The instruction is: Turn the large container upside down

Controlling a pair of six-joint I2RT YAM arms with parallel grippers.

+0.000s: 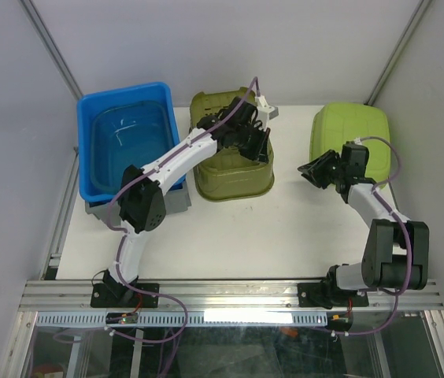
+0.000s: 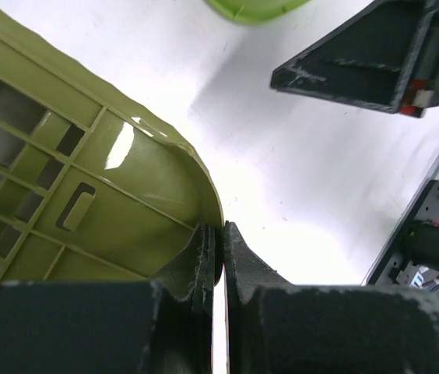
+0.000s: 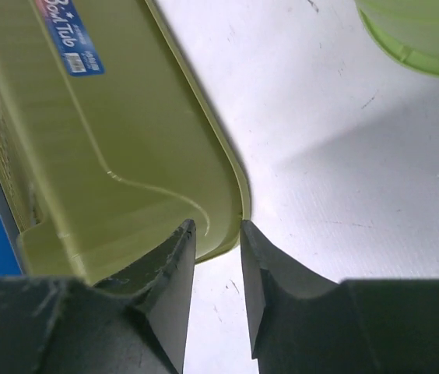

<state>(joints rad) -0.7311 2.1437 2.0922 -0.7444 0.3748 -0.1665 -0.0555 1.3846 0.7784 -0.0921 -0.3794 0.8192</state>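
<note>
The olive green container stands mid-table with its flared rim low at the front. My left gripper reaches over it and is shut on its rim; in the left wrist view the jaws pinch the thin rim edge of the container, whose ribbed flange shows. My right gripper is open just right of the container. In the right wrist view its fingers are apart with the container's rim corner just beyond them, not touching.
A big blue tub stands at the left on a grey base, close beside the olive container. A lime green tub lies upside down at the back right, behind the right arm. White walls enclose the table.
</note>
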